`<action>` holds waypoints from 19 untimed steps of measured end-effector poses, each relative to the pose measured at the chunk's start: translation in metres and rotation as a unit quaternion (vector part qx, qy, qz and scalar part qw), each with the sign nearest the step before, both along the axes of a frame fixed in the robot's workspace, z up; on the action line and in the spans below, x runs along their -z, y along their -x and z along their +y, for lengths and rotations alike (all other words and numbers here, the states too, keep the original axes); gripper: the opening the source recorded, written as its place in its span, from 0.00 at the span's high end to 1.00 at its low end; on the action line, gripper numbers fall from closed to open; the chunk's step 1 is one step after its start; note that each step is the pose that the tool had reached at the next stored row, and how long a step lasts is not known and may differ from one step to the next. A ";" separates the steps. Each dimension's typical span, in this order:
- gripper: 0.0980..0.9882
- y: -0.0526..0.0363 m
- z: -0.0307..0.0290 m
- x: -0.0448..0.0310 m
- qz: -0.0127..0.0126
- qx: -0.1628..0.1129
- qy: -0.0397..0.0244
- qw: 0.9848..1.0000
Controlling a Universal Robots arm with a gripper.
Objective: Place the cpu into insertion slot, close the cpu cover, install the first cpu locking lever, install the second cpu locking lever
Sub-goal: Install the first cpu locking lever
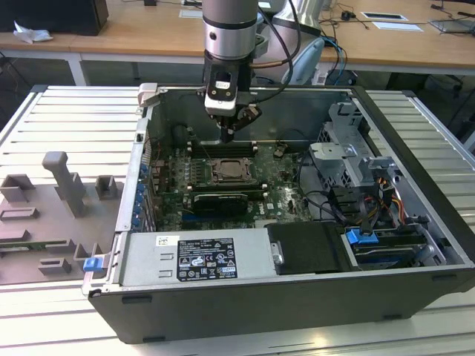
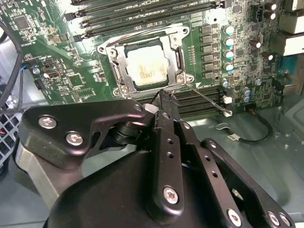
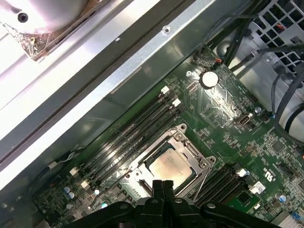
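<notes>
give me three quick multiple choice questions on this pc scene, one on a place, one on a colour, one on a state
1. Where is the cpu?
A) in the insertion slot
B) on the grey tray
C) on a memory stick

2. What colour is the motherboard?
A) blue
B) green
C) red

3. How is the cpu cover?
A) standing upright
B) lying down around the cpu
C) taken off the board

Answers:
1 A, its silvery top sits in the middle of the socket in both wrist views.
2 B, the board is green in every view.
3 B, the metal frame lies flat around the chip.
</notes>
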State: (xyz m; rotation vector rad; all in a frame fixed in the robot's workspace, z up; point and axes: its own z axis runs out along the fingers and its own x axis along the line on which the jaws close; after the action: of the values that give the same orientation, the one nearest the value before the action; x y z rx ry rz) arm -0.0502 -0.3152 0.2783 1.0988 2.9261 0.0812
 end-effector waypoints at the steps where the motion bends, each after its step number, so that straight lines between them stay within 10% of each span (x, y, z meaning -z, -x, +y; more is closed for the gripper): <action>1: 0.99 0.0000 0.0000 0.0000 0.000 -0.004 0.000 1.000; 11: 0.99 0.0000 0.0000 0.0000 0.000 -0.055 0.000 0.998; 19: 0.99 0.0000 0.0000 0.0000 0.000 -0.128 0.000 0.992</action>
State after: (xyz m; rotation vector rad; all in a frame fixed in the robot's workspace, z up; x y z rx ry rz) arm -0.0502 -0.3152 0.2783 0.7171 3.0492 0.0836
